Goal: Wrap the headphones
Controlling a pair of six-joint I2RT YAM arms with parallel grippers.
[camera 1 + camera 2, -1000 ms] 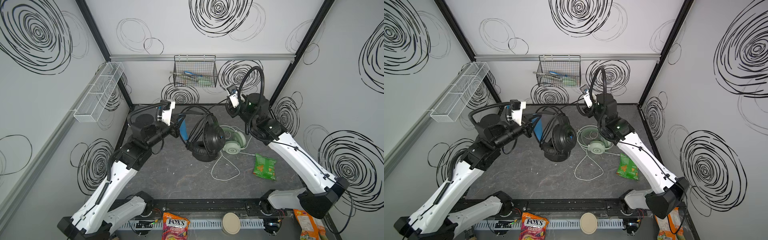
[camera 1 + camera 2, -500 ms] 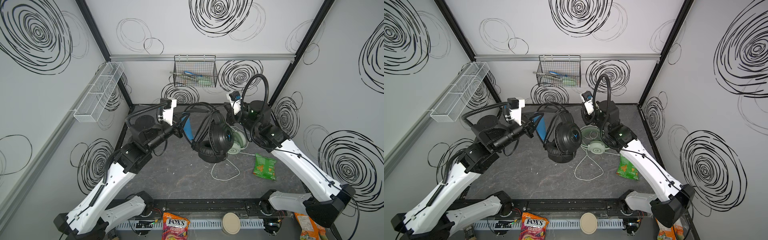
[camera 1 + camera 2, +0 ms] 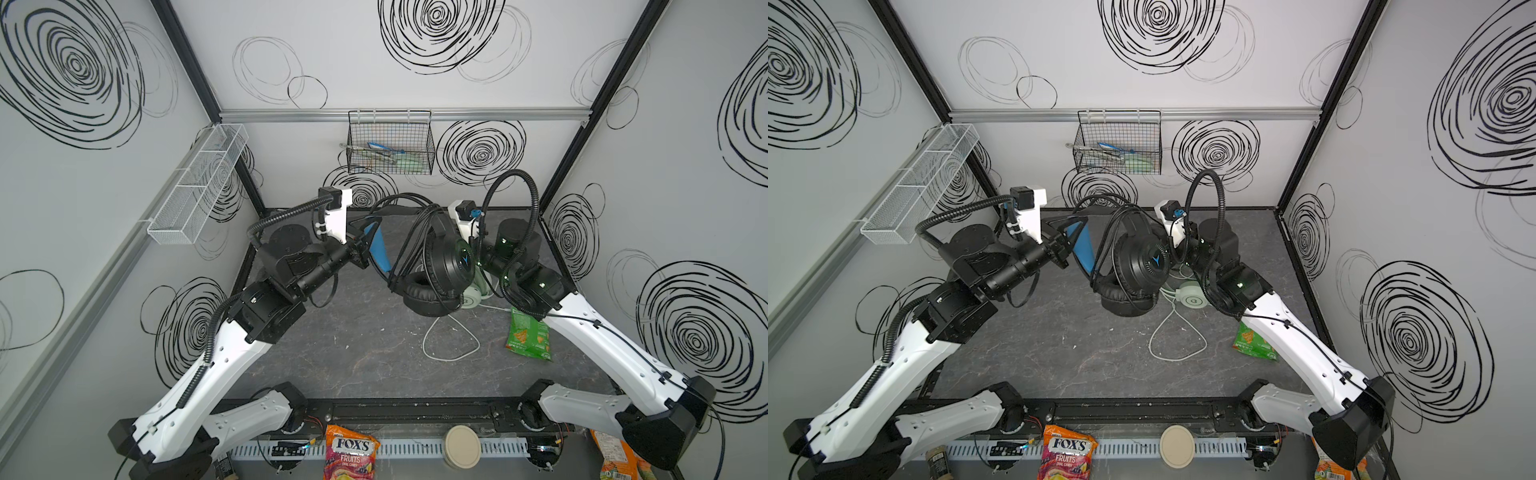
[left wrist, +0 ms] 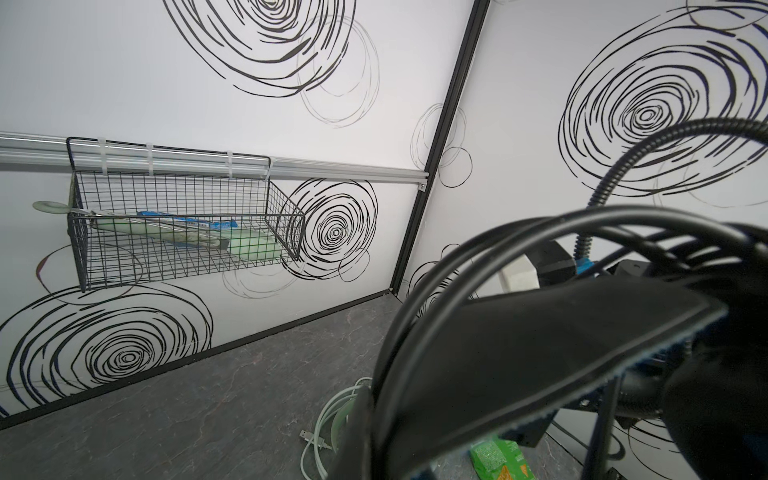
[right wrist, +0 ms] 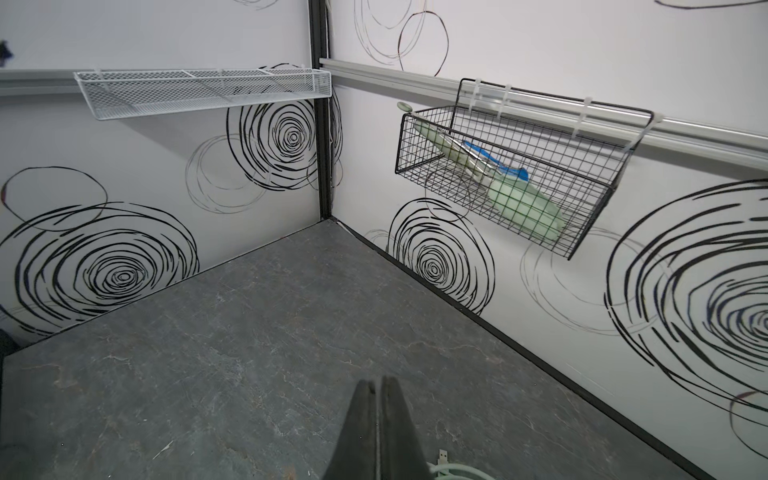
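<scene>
- In both top views, the left gripper is clamped on the blue headband of the black headset and holds it above the table. The lower ear cup hangs well above the surface.
- The black cable already makes several loops over the band and the cups, so I judge the winding is well advanced. Where its free end is, I cannot say.
- The mint-green headset lies on the table just behind the black one. Its pale cable lies loose in front, not wound.
- The right arm reaches in behind the upper cup, which hides its tips here.
- In the left wrist view, the underside of the headband fills the near part, with the cable loops over it. The gripper's own fingers cannot be made out.
- In the right wrist view, the right gripper has its fingers pressed together and nothing visible between them. It points over bare table.
- To do this step well, the left should keep the band firm and steady. The right should open, find the loose black end and lead it round tightly — away from the pale cable, so the two do not tangle.
</scene>
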